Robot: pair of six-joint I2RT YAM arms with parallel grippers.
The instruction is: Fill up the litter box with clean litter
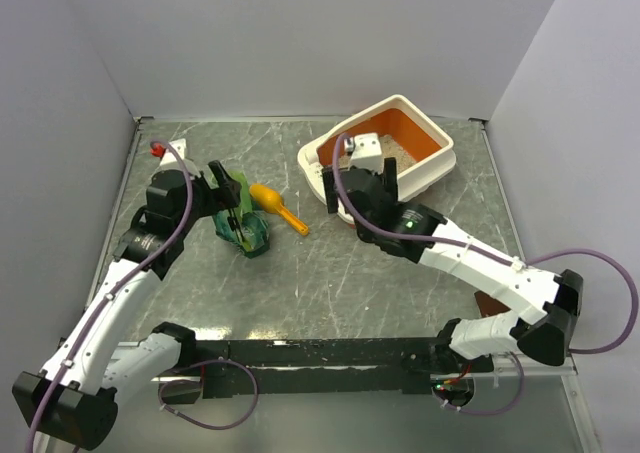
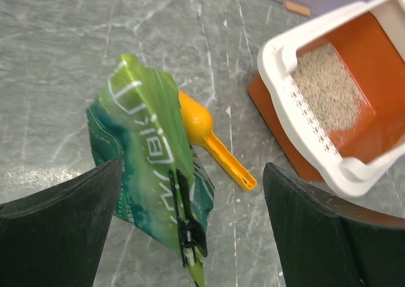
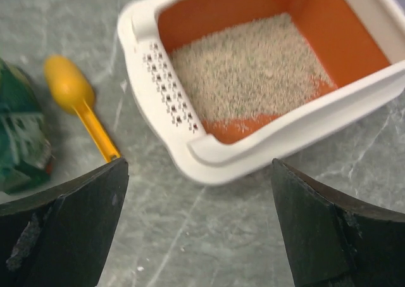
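Note:
The litter box [image 1: 440,158] stands at the back right, cream rim, orange inside; it also shows in the left wrist view [image 2: 281,84] and the right wrist view [image 3: 209,154]. Beige clean litter [image 3: 247,65] covers part of its floor [image 2: 326,90]. My right gripper [image 1: 357,195] is open and empty, hovering just before the box's near left corner. My left gripper [image 1: 225,195] is open above a green crinkled bag [image 2: 152,166] that carries a black clip [image 2: 190,227]; nothing is held. A yellow-orange scoop [image 1: 278,206] lies between bag and box.
A small red object [image 1: 157,150] sits at the back left corner. White walls enclose the table on three sides. A dark bar [image 1: 320,353] runs along the near edge between the arm bases. Cables loop beside both arms.

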